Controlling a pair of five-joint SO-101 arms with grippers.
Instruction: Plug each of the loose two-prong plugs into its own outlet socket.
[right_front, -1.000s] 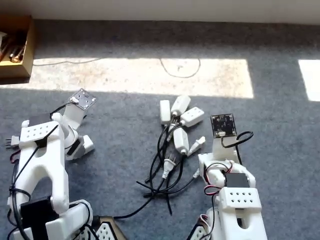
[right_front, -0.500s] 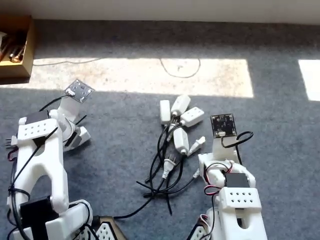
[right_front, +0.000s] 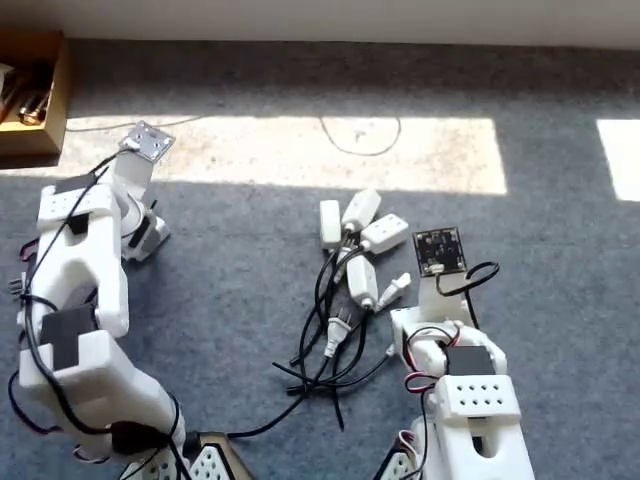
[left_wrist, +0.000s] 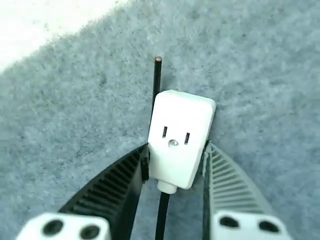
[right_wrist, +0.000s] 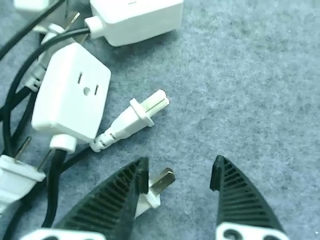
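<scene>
Clamping one white outlet socket (left_wrist: 180, 137) across its two long sides, the left gripper (left_wrist: 175, 152) holds the block with its slotted face turned up toward the wrist camera and a black cord trailing out between the jaws; whether the block sits on the grey carpet (right_wrist: 260, 75) or just above it cannot be told. The right gripper (right_wrist: 180, 167) hangs with its jaws partly open and holds nothing, and a small white two-prong plug (right_wrist: 155, 187) lies just inside one finger, prongs angled into the gap. A second plug (right_wrist: 135, 117) lies near it, beside a second socket (right_wrist: 72, 97). Seen from above, the heap of plugs and sockets (right_front: 345, 270) lies on the carpet between the two arms, nearer the right arm.

The sockets look like light, rigid plastic with smooth faces, so a grip across the flat sides, leaving the slots clear, seems soundest. Each plug is likely lighter still and best taken on its moulded body behind the prongs, which are thin metal and could bend if pinched. The black cords (right_wrist: 54, 190) are tangled and will probably drag or twist whatever is lifted.
</scene>
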